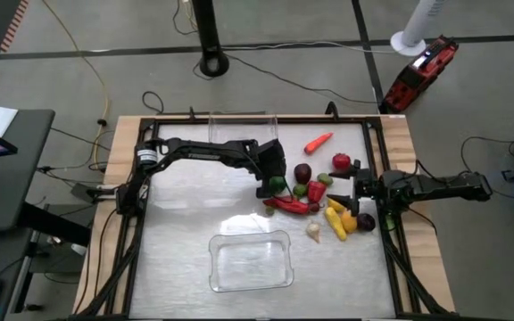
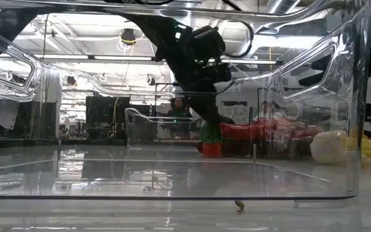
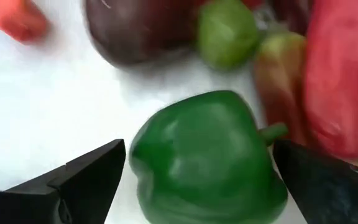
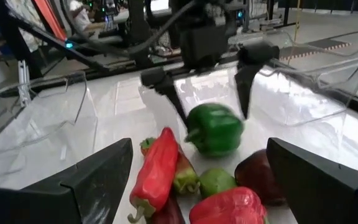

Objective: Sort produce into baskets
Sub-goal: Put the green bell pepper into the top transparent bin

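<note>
We noted the green pepper (image 4: 214,129) at the left edge of the produce pile, near the middle of the bench (image 1: 186,223), with the left pincer (image 4: 211,93) lowered over it. Its two fingers (image 4: 164,87) stood apart, one on each side of the pepper; a gap showed on both sides in the left wrist view, so the pincer was open and not yet gripping. The pepper (image 3: 207,158) sat on the bench with its stem pointing toward the pile. Just beside it lay a long red pepper (image 4: 156,169), a small green lime-like piece (image 4: 215,182), a dark purple round piece (image 4: 261,175) and another red piece (image 4: 229,208). From above, the rest of the produce spread to the right: a carrot (image 1: 319,142) set apart toward the far edge, a red tomato-like piece (image 1: 341,162), yellow pieces (image 1: 335,223) and a whitish piece (image 1: 313,232). One clear basket (image 1: 250,261) stood at the near side of the bench, the other clear basket (image 1: 243,127) at the far side behind the left arm. The right pincer (image 1: 359,192) waited at the right edge of the pile, its fingers wide apart and holding nothing.
</note>
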You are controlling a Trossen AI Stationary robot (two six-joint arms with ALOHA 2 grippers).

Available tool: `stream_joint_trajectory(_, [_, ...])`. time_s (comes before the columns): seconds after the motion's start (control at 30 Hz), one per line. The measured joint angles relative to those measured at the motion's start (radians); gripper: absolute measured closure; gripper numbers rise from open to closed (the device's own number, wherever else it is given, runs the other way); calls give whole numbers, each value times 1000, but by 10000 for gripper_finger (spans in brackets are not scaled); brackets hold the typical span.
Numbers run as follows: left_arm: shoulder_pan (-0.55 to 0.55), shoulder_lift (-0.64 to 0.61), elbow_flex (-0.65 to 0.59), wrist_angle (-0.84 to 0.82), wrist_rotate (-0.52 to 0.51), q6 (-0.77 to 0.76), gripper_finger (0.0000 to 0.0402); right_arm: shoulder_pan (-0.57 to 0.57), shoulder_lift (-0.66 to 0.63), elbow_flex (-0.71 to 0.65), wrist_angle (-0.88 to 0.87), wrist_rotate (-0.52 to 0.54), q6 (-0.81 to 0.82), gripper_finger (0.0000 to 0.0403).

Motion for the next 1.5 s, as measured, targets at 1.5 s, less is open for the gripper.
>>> stream_joint_trajectory(1.5, [251,-250,5,-75,-244,-28,27,-6,19,0,52,-2,-26,17])
